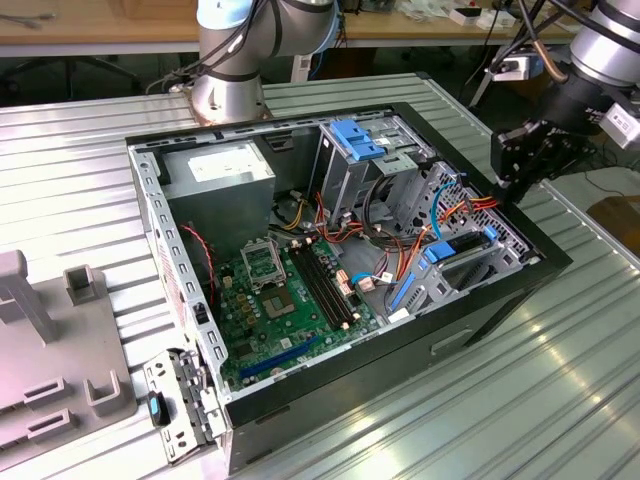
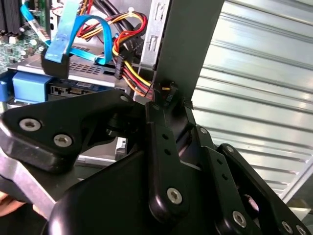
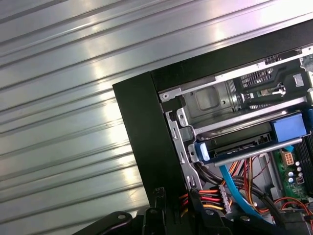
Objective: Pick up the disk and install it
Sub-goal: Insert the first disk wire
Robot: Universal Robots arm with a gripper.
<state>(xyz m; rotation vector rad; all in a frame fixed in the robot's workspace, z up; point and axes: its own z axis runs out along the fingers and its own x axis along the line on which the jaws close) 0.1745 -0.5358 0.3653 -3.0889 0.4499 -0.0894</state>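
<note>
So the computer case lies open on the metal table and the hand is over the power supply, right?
Not quite. The hand is at the rim of the case beside the drive bays, at the exterior view's right; the power supply is across the case from it. The case does lie open on the metal table.
</note>
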